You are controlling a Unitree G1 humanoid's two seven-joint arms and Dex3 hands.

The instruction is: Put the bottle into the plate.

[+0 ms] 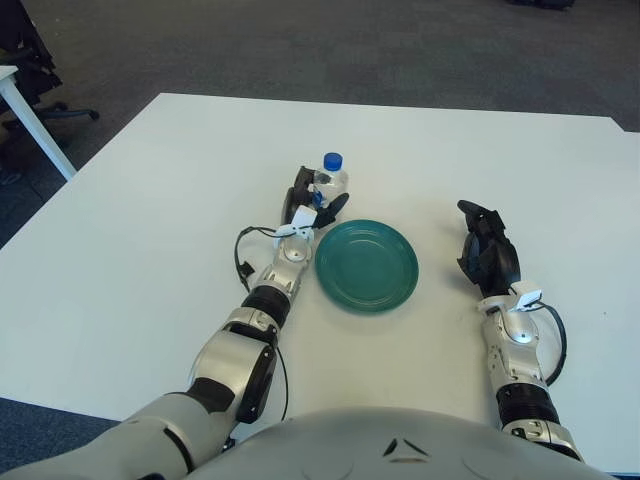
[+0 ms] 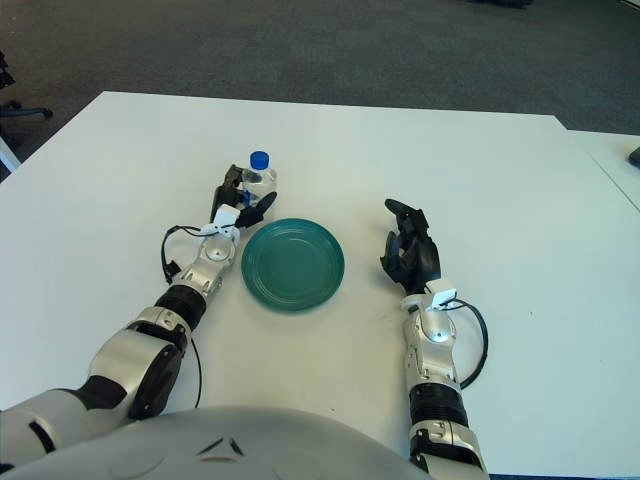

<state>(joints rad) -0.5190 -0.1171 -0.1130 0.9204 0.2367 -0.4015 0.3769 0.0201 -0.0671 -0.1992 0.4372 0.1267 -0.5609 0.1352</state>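
A small clear bottle (image 1: pixel 330 181) with a blue cap stands upright on the white table, just behind the far left rim of the green plate (image 1: pixel 367 264). My left hand (image 1: pixel 309 203) is at the bottle, its dark fingers curled around the bottle's lower body from the left. The plate holds nothing. My right hand (image 1: pixel 486 250) shows to the right of the plate, fingers loosely bent and holding nothing. The same layout shows in the right eye view, with the bottle (image 2: pixel 259 178) and the plate (image 2: pixel 293 263).
The white table (image 1: pixel 150 200) extends well beyond the plate on all sides. Another white table's leg and an office chair (image 1: pixel 30 75) stand off the far left. Dark carpet lies beyond the far edge.
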